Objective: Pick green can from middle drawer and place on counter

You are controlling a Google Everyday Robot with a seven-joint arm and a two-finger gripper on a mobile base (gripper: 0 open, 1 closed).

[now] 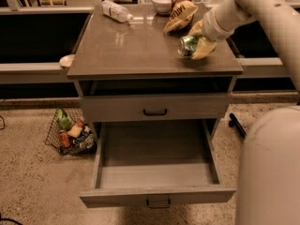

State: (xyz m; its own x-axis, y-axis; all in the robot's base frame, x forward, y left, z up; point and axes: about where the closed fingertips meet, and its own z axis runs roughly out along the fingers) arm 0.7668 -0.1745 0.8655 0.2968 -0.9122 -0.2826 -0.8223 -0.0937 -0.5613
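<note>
The green can [188, 45] is held tilted on its side in my gripper [197, 46], just above the right part of the counter [131, 50]. The gripper's pale fingers [205, 48] are closed around the can. My arm reaches in from the upper right. The middle drawer [157, 172] is pulled wide open below, and its inside is bare. The matching handled drawer [154, 109] above it is closed.
On the counter's back edge lie a clear plastic bottle [116, 11], a white bowl [161, 3] and a yellow chip bag [180, 14]. A wire basket [70, 132] with snacks sits on the floor to the left. A large part of my body [269, 168] fills the lower right.
</note>
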